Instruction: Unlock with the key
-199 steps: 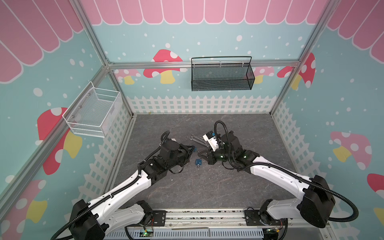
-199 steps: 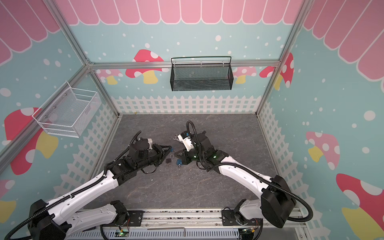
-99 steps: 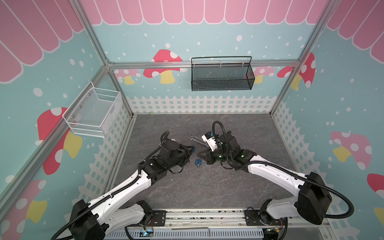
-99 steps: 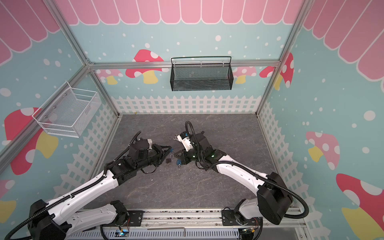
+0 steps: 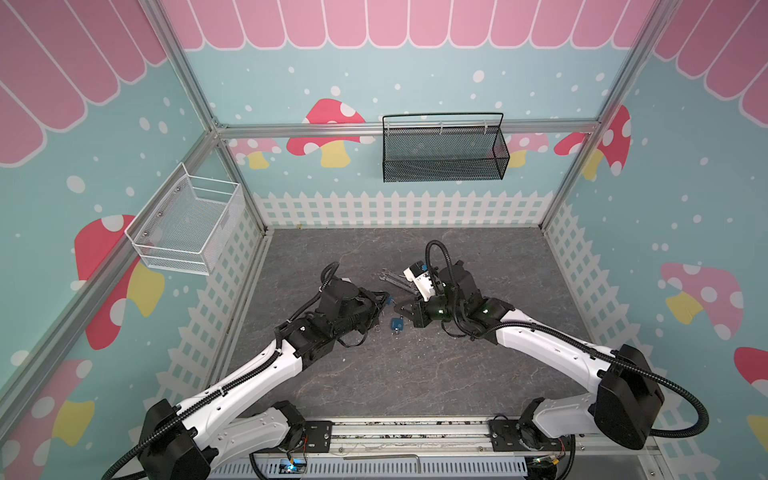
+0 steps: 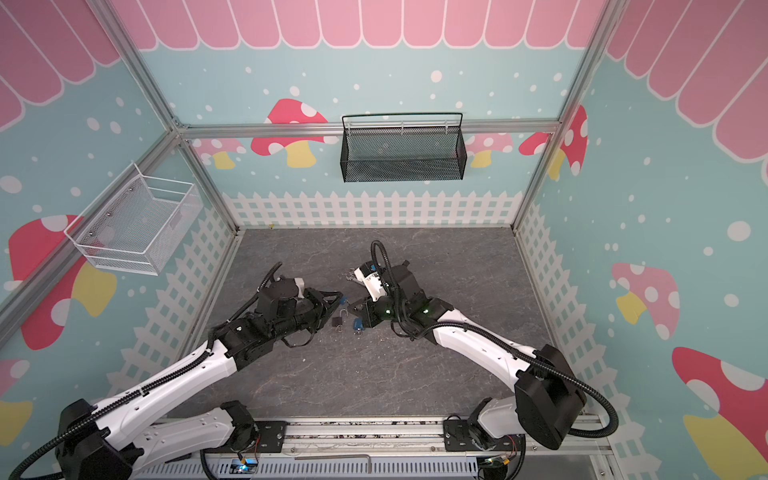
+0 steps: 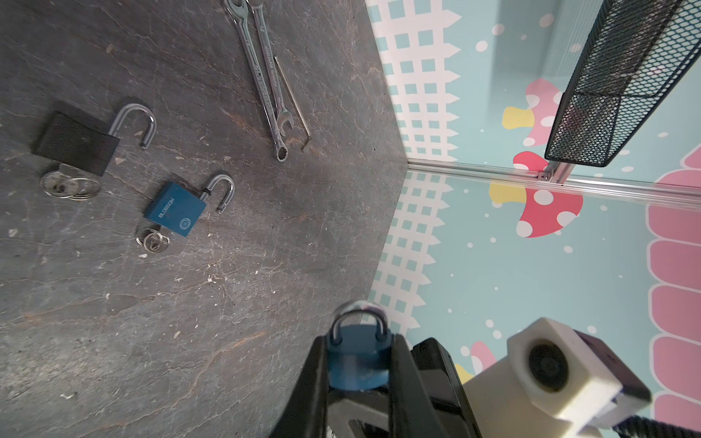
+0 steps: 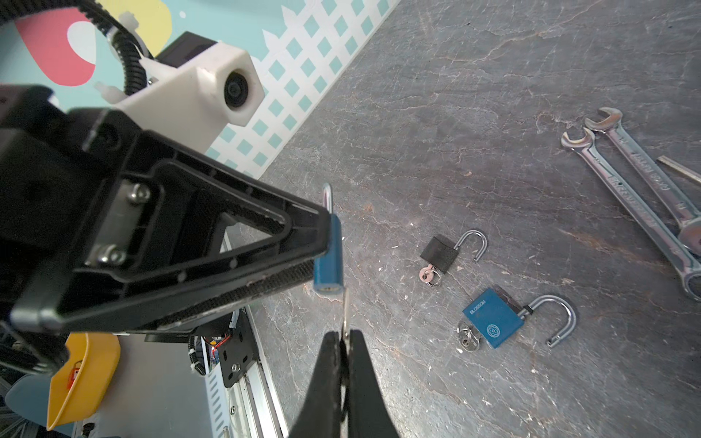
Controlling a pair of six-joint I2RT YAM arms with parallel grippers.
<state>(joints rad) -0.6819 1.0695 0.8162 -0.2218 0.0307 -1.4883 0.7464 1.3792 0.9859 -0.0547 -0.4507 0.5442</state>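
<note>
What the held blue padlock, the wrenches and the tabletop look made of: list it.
The held blue padlock: likely metal body, matte blue coat; glossy steel-looking shackle.
The wrenches: polished chromed steel, judging by mirror glints and stamped lettering.
The tabletop: slate-look, dull grey with veins; stone or printed laminate, unclear.

We see a dark grey, stone-patterned table top (image 7: 189,341). On it lies a black padlock (image 7: 76,143), its shackle swung open, with a bunch of keys (image 7: 70,186) at its base. Near it lies a blue padlock (image 7: 176,208), shackle also open, a second set of keys (image 7: 153,239) at its base. Apart from these, two spanners (image 7: 261,83) lie side by side, with a thin hex key (image 7: 292,98) just beside them.
</note>
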